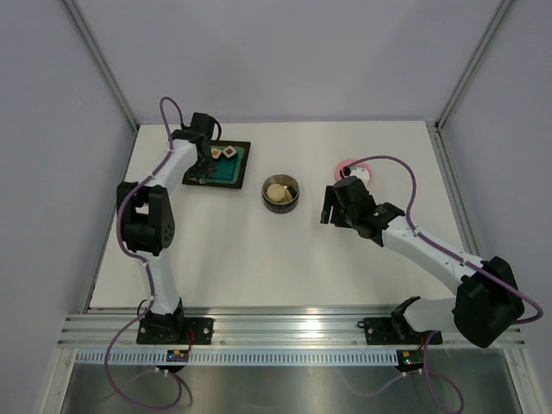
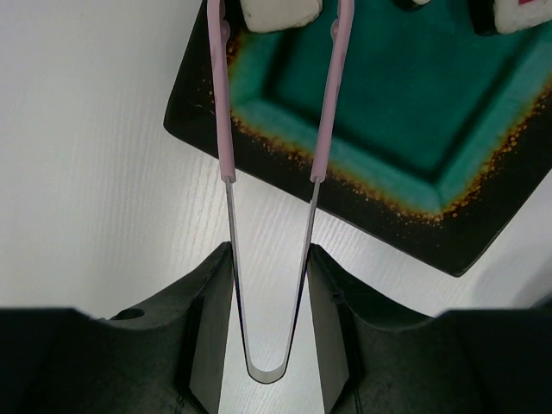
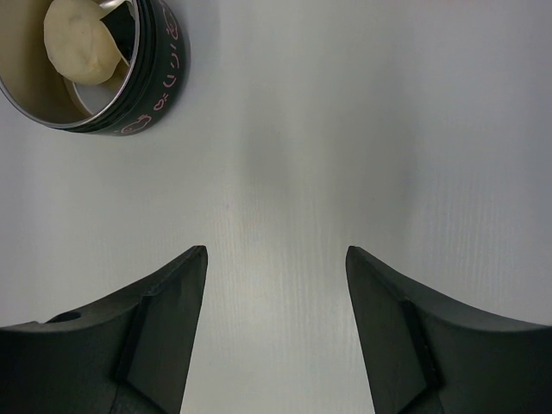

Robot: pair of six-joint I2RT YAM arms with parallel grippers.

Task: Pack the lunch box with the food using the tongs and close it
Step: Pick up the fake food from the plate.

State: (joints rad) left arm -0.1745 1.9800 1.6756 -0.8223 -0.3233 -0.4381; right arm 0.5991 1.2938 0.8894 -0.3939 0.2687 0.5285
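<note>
My left gripper [image 2: 269, 259] is shut on the bend end of the tongs [image 2: 226, 129]. Their pink arms reach over the tray corner and stand apart on either side of a white food piece [image 2: 280, 10]. From above, this gripper [image 1: 205, 138] is at the tray's near left corner, beside two food pieces [image 1: 222, 153]. The lunch box [image 1: 281, 191] stands mid-table with a cream lump [image 1: 276, 191] inside, and shows again as lunch box [image 3: 155, 60] and lump [image 3: 82, 47]. My right gripper [image 3: 276, 254] is open over bare table, to the right of the tin [image 1: 329, 205]. The pink lid [image 1: 362, 166] lies behind it, partly hidden.
The black tray with a teal inside [image 1: 231, 172] sits at the back left, its near edge [image 2: 379, 224] just ahead of my left fingers. White enclosure walls and posts bound the table at back and sides. An aluminium rail runs along the near edge.
</note>
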